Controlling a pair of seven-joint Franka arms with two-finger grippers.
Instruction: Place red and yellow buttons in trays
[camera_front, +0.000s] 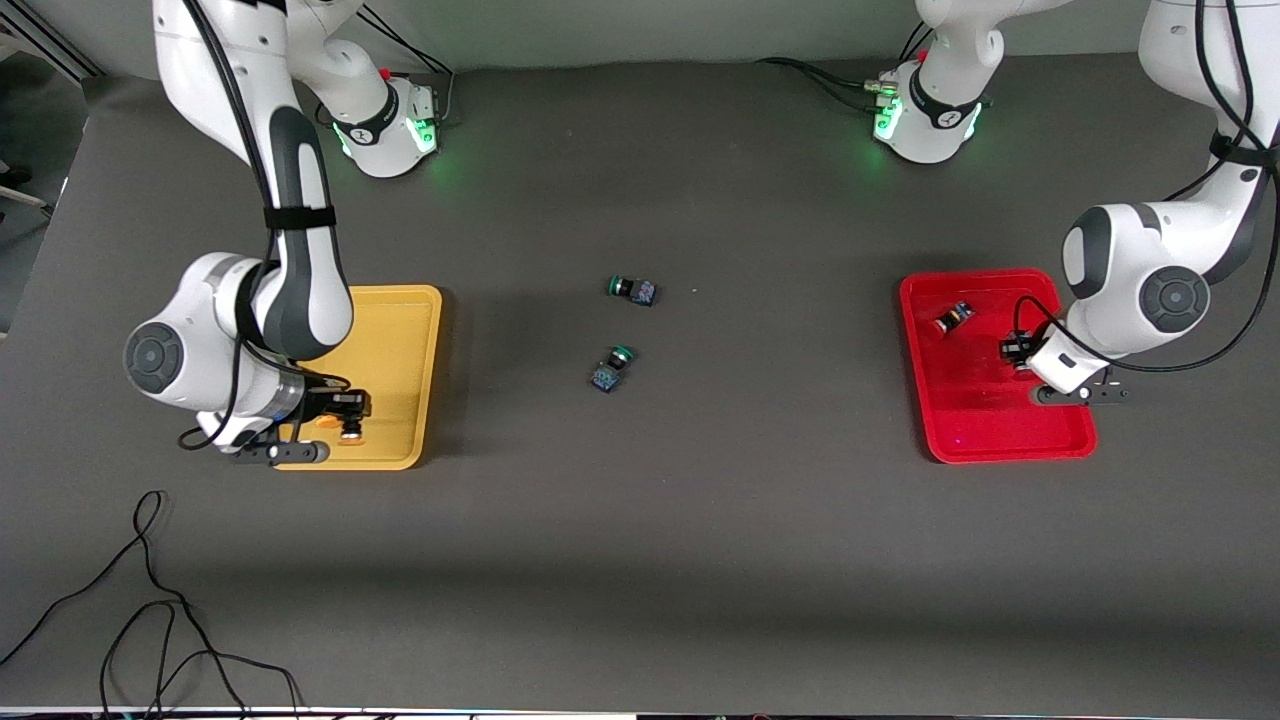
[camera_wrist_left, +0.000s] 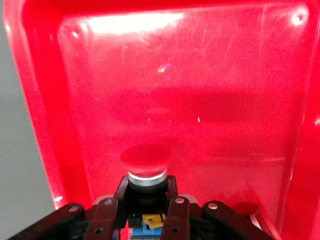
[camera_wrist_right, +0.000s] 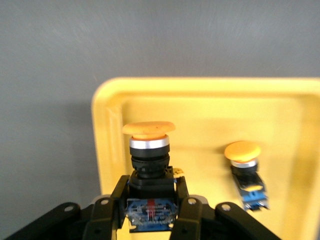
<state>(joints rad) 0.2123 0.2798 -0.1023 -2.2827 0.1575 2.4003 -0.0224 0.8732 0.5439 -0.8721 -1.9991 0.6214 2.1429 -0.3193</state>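
Observation:
My left gripper (camera_wrist_left: 146, 192) is shut on a red-capped button (camera_wrist_left: 146, 159) and holds it low over the red tray (camera_wrist_left: 210, 100). In the front view that gripper (camera_front: 1016, 350) is over the middle of the red tray (camera_front: 1000, 430), where a second red button (camera_front: 953, 318) lies nearer the robots' bases. My right gripper (camera_wrist_right: 151, 192) is shut on an orange-yellow button (camera_wrist_right: 148, 142) over a corner of the yellow tray (camera_wrist_right: 200, 107). A second yellow button (camera_wrist_right: 245, 167) lies on its side in that tray. In the front view the right gripper (camera_front: 347, 412) is over the yellow tray (camera_front: 400, 330).
Two green-capped buttons (camera_front: 632, 290) (camera_front: 612, 368) lie on the dark table (camera_front: 760, 520) midway between the trays. A loose black cable (camera_front: 150, 610) lies near the table's front edge at the right arm's end.

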